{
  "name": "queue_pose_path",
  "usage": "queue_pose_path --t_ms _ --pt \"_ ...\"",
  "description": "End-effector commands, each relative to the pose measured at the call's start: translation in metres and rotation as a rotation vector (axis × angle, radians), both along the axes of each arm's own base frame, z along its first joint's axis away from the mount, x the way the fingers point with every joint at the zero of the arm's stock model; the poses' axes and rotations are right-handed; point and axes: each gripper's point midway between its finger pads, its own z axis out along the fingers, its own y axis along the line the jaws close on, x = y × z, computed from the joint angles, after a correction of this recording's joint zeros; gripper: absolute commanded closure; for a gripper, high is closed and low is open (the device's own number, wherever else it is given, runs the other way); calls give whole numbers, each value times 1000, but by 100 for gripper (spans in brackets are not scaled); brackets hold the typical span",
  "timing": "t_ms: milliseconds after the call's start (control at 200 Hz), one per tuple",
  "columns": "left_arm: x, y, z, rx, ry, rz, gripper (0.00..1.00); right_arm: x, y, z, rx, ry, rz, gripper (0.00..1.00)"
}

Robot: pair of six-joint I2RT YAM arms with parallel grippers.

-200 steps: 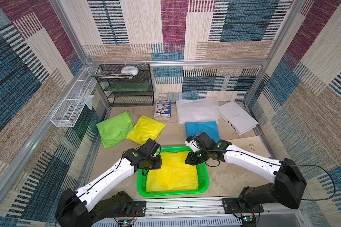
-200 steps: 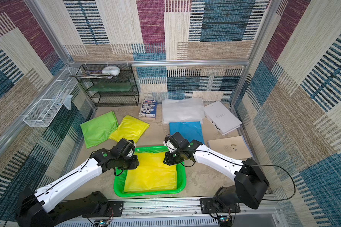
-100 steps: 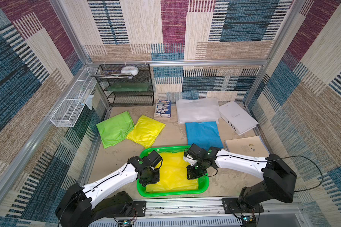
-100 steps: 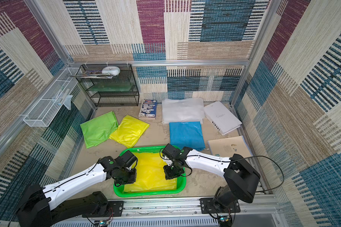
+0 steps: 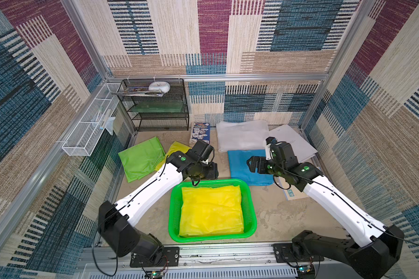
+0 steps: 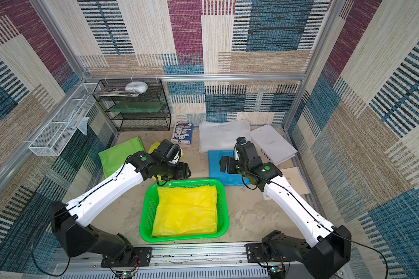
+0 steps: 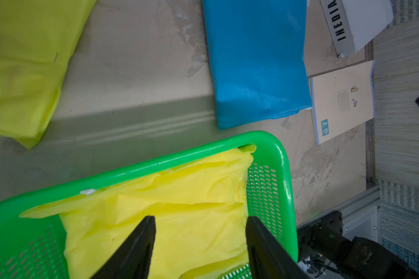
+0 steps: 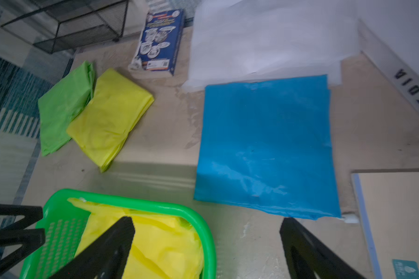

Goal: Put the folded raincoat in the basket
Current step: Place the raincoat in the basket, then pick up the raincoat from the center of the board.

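Observation:
The folded yellow raincoat (image 5: 211, 212) (image 6: 186, 212) lies flat inside the bright green basket (image 5: 173, 217) (image 6: 145, 217) at the table's front middle in both top views. My left gripper (image 5: 209, 170) (image 7: 200, 224) hangs open over the basket's far rim, near its middle, with nothing between its fingers (image 7: 143, 239). My right gripper (image 5: 252, 165) (image 8: 207, 224) is open and empty too. It hovers above the basket's far right corner and the near edge of a blue sheet. Neither gripper touches the raincoat (image 7: 179, 217) (image 8: 160, 241).
Behind the basket lie a blue folded sheet (image 5: 242, 169), a green one (image 5: 140, 159), another yellow one (image 8: 107, 118), white plastic (image 5: 242, 135), a white box (image 5: 293, 142) and a blue packet (image 5: 200, 131). A black mesh rack (image 5: 160, 108) and a white wire basket (image 5: 90, 130) stand far left.
Both grippers have opened and let go of the raincoat. They have risen out of the basket and drawn back to its far side. The raincoat stays lying in the basket.

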Motion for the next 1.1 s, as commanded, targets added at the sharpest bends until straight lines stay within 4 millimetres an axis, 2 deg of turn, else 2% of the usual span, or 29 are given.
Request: queue_pose_path --t_ms 0,125,300,461,591,841,876,977,1092 --pt "22 -30 -8 -65 39 -71 34 28 -29 -5 26 -25 -99 1" --pt "50 -50 -43 -59 129 -80 34 50 -53 -38 59 82 -155 3" --pt "74 -64 -77 -34 175 -77 33 68 -64 -68 130 142 -161 6" --pt "90 -80 -93 -65 179 -84 35 79 -72 -94 157 172 -165 10" --pt "101 -75 -110 -17 171 -54 36 87 -82 -113 160 226 -168 11" --pt "110 -82 -134 -6 203 -67 38 90 -83 -161 236 347 -160 22" --pt "110 -81 -136 1 204 -67 38 90 -83 -166 243 363 -158 27" --pt "108 -75 -132 21 191 -58 40 89 -80 -165 261 359 -144 31" --pt "106 -69 -103 0 102 -75 40 88 -77 -134 285 265 -118 32"
